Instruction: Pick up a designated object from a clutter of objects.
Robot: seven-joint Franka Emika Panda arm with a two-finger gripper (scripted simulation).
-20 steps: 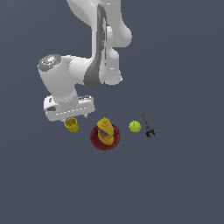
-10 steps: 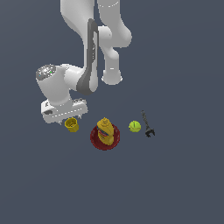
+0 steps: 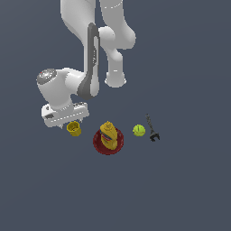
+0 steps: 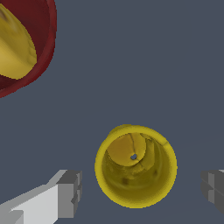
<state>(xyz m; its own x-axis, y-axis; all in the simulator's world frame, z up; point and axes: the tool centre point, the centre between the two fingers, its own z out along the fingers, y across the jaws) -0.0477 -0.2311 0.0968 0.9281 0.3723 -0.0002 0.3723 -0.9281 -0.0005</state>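
Note:
The small yellow cup (image 3: 74, 128) stands upright on the floor, hollow top up, to the exterior view's left of the other objects. My gripper (image 3: 72, 122) hangs just above it, open and empty. In the wrist view the cup (image 4: 135, 165) lies between my two grey fingertips (image 4: 70, 192), with a gap on each side and no contact. The gripper's midpoint (image 4: 142, 189) falls over the cup's near rim. The yellow mustard bottle (image 3: 108, 134) lies on the dark red plate (image 3: 100, 148).
A yellow-green tennis ball (image 3: 139, 130) and a thin black clamp tool (image 3: 152, 128) lie to the exterior view's right of the plate. The plate rim (image 4: 48, 43) and bottle (image 4: 15, 48) show in a corner of the wrist view, apart from the cup.
My hand has moved toward the exterior view's left and sunk a little, ending over the yellow cup. The objects have not moved.

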